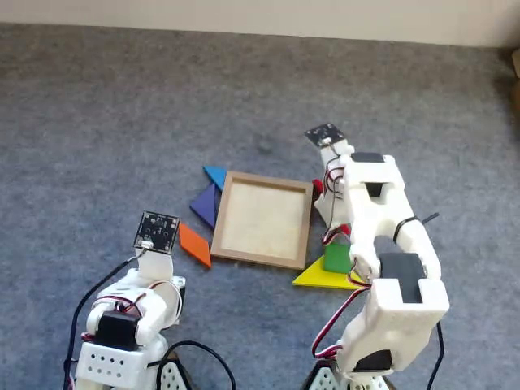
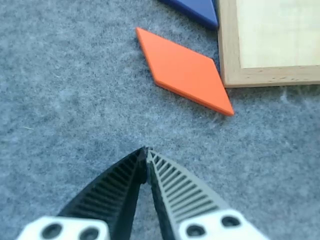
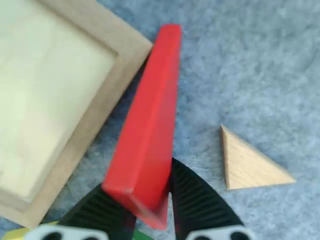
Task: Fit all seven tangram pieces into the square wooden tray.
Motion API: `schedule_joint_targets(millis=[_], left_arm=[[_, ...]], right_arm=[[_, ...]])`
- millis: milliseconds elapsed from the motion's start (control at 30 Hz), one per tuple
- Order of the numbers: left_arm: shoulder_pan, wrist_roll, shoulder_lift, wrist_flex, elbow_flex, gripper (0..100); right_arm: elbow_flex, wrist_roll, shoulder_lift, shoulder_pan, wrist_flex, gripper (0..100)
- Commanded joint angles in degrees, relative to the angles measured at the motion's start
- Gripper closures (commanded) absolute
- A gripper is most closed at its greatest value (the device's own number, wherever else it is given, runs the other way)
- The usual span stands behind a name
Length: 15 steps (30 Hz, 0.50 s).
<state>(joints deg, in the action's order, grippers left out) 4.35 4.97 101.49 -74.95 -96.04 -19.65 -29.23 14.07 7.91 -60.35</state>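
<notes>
Left gripper (image 2: 146,155), tips together and empty, sits short of the orange parallelogram (image 2: 182,70) at 8 o'clock of the wooden tray (image 2: 270,76). Right gripper (image 3: 150,197) clamps the red piece (image 3: 150,125) on edge by the tray's 3 o'clock rim; best to lift it over the rim, tilt it flat, then release.

- Grey carpet (image 1: 122,106): short, flecked pile, under soft, even light.
- Pale wall (image 1: 244,15): runs along the carpet's far edge.
- Brown object (image 1: 516,69): at the carpet's far right edge, too little visible to identify.
</notes>
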Motion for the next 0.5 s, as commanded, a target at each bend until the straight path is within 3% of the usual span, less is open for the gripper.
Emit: schedule_joint_targets(millis=[0,467], left_arm=[[-0.6,-0.4,2.5,-0.4,-1.1,99],[-0.6,-0.4,2.5,-0.4,-1.1,99]], right_arm=[[1.5,-0.6,-0.2,0.0,-1.2,96.5],[1.3,-1.0,-5.8,-0.7,-1.1,98.7]])
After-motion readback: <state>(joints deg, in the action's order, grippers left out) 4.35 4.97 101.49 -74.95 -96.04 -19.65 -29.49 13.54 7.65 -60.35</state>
